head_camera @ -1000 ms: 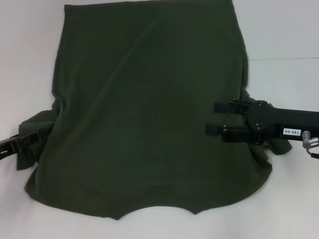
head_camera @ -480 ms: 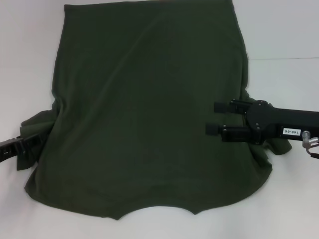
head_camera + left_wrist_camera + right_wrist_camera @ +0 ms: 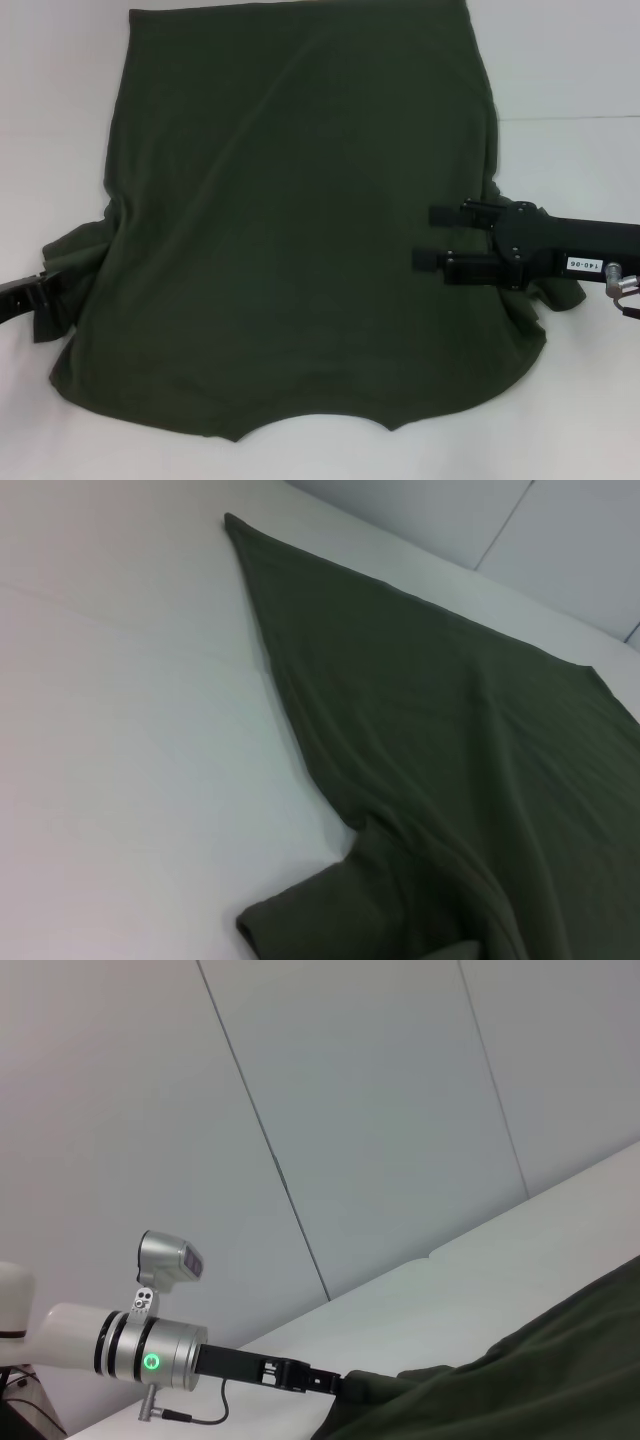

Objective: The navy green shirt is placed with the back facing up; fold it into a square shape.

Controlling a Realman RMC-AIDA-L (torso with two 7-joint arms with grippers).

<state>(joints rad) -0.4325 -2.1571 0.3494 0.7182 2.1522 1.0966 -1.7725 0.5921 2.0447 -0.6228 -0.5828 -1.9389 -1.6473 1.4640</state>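
Observation:
The navy green shirt (image 3: pixel 290 220) lies spread flat on the white table, plain side up, collar edge toward me. Its left sleeve (image 3: pixel 70 270) is bunched at the side. My right gripper (image 3: pixel 432 237) hovers over the shirt's right side, pointing left, open and empty. My left gripper (image 3: pixel 35 295) is at the left edge of the head view, beside the left sleeve. The left wrist view shows the shirt (image 3: pixel 450 730) and the rumpled sleeve (image 3: pixel 320 910). The right wrist view shows the shirt (image 3: pixel 540 1360) and my left gripper (image 3: pixel 320 1380) at its edge.
The white table (image 3: pixel 560 70) has bare surface to the left and right of the shirt. The shirt's right sleeve (image 3: pixel 560 292) lies crumpled under my right arm. Grey wall panels (image 3: pixel 350 1110) stand behind the table.
My left gripper has begun to close at the left sleeve. The right arm and the shirt have not moved.

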